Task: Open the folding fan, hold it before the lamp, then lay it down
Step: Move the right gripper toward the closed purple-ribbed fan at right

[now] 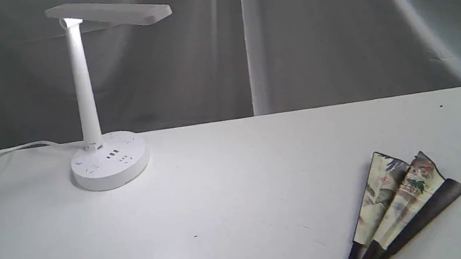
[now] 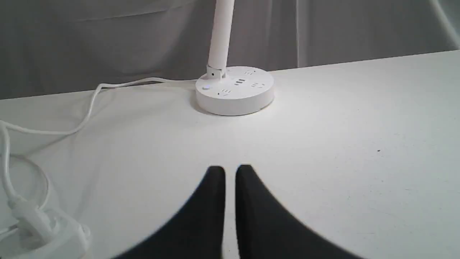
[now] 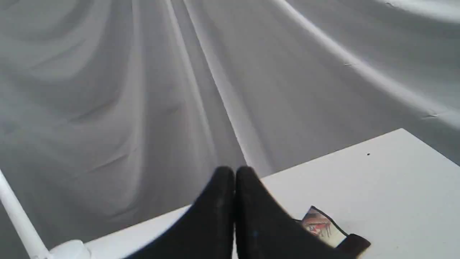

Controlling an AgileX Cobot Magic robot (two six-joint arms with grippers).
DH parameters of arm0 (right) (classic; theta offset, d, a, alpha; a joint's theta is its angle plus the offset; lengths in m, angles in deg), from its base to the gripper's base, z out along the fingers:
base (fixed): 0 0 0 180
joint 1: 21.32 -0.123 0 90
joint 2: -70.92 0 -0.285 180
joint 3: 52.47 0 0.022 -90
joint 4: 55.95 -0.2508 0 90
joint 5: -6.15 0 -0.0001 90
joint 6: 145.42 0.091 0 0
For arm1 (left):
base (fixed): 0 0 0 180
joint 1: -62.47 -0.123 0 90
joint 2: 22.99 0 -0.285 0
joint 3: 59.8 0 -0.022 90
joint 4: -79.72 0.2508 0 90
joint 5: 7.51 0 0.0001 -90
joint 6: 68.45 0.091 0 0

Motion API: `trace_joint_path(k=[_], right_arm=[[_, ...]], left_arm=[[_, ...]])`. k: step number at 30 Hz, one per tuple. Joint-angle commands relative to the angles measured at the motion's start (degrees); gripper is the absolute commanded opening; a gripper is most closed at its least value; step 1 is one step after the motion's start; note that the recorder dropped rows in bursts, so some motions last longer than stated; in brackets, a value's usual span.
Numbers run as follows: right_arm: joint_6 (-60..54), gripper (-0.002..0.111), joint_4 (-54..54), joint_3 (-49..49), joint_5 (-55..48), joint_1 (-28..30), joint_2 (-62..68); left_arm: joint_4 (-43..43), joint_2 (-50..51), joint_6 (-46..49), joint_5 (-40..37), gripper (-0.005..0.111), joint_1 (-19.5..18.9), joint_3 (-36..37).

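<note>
One fan (image 1: pixel 399 201), partly spread, flat on the desk (image 1: pixel 237 189) at its near right corner. One lamp (image 1: pixel 87 98), far left, well apart from it. Left claw (image 2: pixel 230 176): pinched nearly closed, empty. Right claw (image 3: pixel 234 176): closed, empty.

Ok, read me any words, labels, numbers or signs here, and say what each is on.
None can be read.
The folding fan shows only a painted picture; any writing in it is too blurred to tell.
The lamp shows sockets on its base but no legible label.
</note>
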Motion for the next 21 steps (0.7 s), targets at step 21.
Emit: trace_joint_path(k=[21], right_arm=[[0.00, 0.000, -4.08, 18.55, -5.27, 0.03, 27.79]], left_arm=[[-0.16, -0.23, -0.32, 0.47, 0.005, -0.21, 0.25]])
